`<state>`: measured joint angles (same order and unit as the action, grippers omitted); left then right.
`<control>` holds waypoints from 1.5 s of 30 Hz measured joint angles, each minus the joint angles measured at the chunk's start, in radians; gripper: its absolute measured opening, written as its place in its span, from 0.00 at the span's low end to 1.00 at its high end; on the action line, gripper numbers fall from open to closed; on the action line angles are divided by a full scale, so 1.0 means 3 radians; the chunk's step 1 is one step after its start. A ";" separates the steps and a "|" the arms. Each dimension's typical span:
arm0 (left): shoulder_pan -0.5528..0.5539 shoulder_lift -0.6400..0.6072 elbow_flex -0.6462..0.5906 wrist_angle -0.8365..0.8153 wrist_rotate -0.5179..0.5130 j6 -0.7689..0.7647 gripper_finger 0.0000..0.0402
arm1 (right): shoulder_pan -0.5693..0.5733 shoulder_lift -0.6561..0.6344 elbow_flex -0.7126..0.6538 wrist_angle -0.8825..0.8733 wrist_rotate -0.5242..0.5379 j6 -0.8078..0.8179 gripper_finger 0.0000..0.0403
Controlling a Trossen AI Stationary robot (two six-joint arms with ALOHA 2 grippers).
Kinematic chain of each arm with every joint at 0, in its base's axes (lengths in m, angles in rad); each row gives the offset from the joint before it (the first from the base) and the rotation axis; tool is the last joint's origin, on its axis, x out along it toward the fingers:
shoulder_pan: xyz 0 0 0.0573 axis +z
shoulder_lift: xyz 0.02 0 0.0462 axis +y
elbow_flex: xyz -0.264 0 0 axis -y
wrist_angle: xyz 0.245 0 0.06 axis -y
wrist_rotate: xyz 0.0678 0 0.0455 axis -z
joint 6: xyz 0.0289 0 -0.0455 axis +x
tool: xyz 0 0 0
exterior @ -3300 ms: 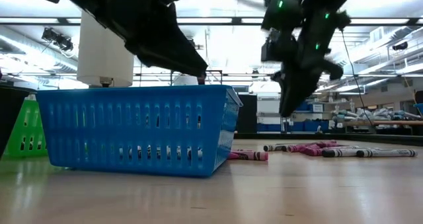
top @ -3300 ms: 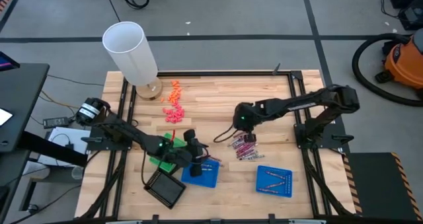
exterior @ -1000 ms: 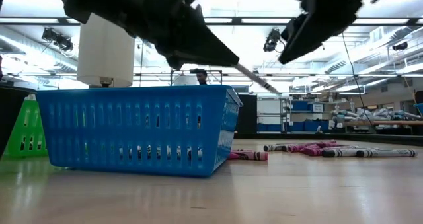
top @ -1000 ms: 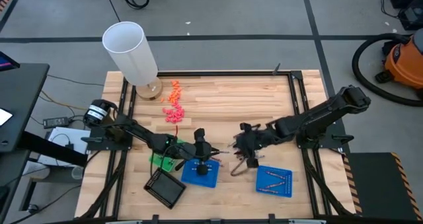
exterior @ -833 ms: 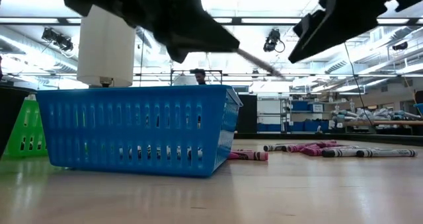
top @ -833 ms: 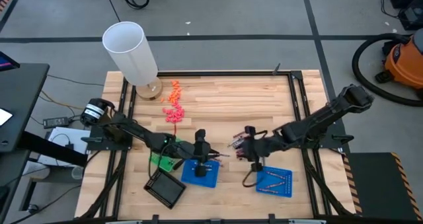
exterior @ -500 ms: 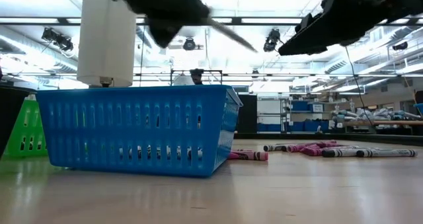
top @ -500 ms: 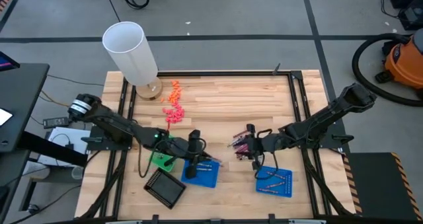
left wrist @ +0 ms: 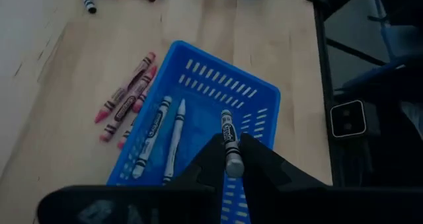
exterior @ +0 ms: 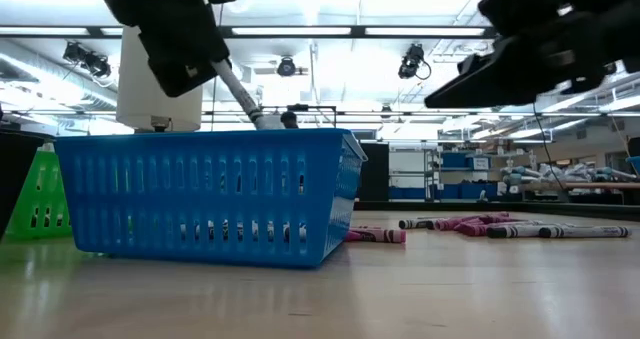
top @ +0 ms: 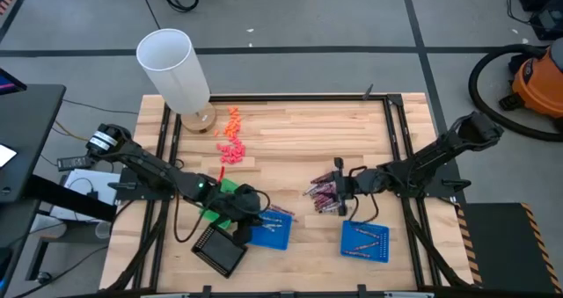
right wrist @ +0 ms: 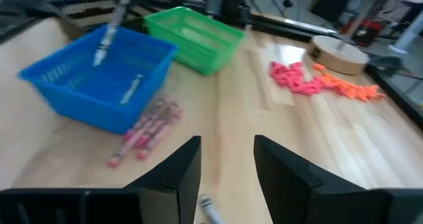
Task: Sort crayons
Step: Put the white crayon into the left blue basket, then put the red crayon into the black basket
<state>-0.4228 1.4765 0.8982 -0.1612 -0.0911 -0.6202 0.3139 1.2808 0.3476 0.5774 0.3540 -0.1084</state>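
The left tool [left wrist: 227,159] pinches a silvery-grey crayon [left wrist: 229,141] by one end, its long axis pointing away from the fingers, over the blue basket [left wrist: 254,100]. Two grey crayons [left wrist: 165,139] lie lengthwise in the basket below it. In the low view the basket wall hides them. The right tool [right wrist: 227,159] hangs spread and empty above the bench [right wrist: 264,128], beyond it pink crayons [right wrist: 149,128] beside the basket.

Two crayons [left wrist: 160,141] in basket [left wrist: 261,96]; more crayons [left wrist: 123,100] just beside it
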 joint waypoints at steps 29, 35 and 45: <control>-0.0230 0.0493 -0.0009 0.0193 -0.0829 -0.0300 0.19 | -0.1315 -0.0025 -0.0106 0.0368 -0.1281 -0.0443 0.37; -0.0211 0.0463 0.0050 0.0164 -0.0820 -0.0233 0.33 | -0.1421 -0.0025 -0.0106 0.0368 -0.1444 -0.0438 0.37; 0.0290 0.0430 0.0478 -0.0226 -0.0617 0.0637 0.36 | -0.1422 -0.0025 -0.0106 0.0366 -0.1543 -0.0407 0.37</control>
<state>-0.3358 1.6054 1.0417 -0.2291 -0.2761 -0.4291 -0.1127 1.2732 0.3157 0.6873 -0.1089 -0.2306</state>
